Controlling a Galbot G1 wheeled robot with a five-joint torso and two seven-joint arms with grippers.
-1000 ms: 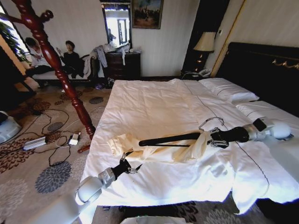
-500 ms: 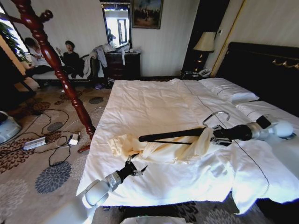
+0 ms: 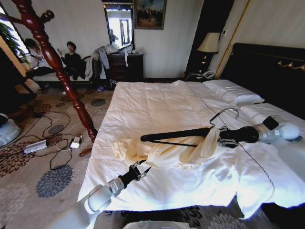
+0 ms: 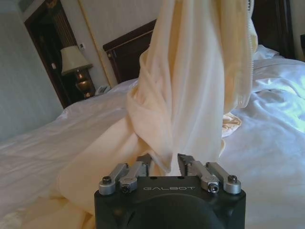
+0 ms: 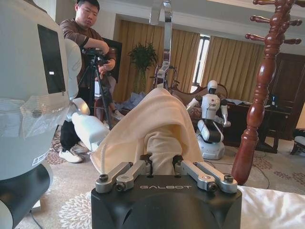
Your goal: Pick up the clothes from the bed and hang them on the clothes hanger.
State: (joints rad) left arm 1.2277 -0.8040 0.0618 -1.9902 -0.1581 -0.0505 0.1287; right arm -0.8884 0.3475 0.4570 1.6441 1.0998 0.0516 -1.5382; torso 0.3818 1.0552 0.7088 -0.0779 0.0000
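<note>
while the left end effector (image 3: 141, 170) sits low at the bed (image 3: 157, 102) edge, a little open, gripping nothing, the right end effector (image 3: 223, 138) pinches the clothes (image 3: 176, 152) and clothes hanger (image 3: 174, 135) above the sheet. lift slowly so the cloth stays on.

Both arms look the same: chunky white rounded shells that taper into a slim black forearm with silver metal joints near the wrist. Up close the left gripper (image 4: 164, 164) and right gripper (image 5: 162, 164) are black blocks stamped GALBOT in grey, with silver linkage fingers, dark pads and small screws.
</note>
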